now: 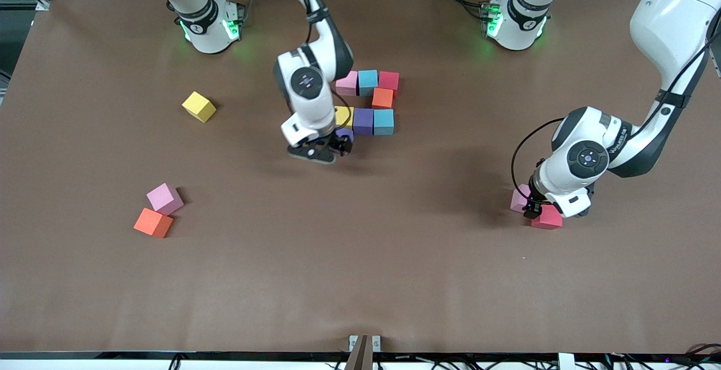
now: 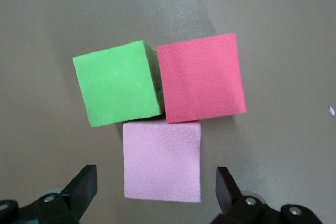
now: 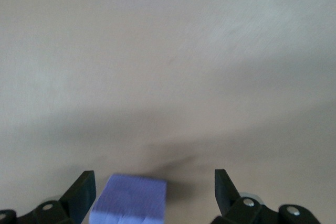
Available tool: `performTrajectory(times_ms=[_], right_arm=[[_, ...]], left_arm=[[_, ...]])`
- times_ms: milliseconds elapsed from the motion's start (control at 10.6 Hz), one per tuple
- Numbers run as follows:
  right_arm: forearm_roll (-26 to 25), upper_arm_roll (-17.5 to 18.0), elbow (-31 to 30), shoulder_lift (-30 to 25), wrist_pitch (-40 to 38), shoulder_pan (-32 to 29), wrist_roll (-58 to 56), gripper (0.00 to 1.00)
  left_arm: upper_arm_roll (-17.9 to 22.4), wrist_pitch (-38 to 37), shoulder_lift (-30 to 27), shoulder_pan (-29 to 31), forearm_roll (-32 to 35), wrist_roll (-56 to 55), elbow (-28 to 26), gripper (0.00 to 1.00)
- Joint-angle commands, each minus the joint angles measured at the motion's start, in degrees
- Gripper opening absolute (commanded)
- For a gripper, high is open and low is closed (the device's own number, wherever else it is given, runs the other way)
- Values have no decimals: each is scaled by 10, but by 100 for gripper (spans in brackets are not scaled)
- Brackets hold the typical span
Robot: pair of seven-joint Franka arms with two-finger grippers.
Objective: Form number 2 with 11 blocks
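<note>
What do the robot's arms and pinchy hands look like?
Both arms are shiny white with rounded shells and dark grey or black joints. Each wrist has a round black disc. Black cables loop along them, and green lights glow at the bases. The left gripper and right gripper are black, each with two black fingers.

Right arm reaches from its base toward mid-table, wrist pointing down, right gripper (image 1: 329, 146) low, jaws apart. Left arm bent at elbow, wrist down, left gripper (image 1: 539, 208) low near its end, jaws apart
</note>
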Motion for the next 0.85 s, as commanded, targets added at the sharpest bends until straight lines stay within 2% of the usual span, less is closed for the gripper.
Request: performTrajectory(times_ms=[0,282,752], right_arm=[[31,8,12,-37,-56,-65,-82,100],[41,5,11,-52,-104,-148,-285,100],[33,-30,8,-52,-129,-232,-598,100]], left_arm=[[-4,10,15,5,16,6,4,100],[-3,17,24,5,24,6,4,100],[0,26,37,4,42,6,1,100]])
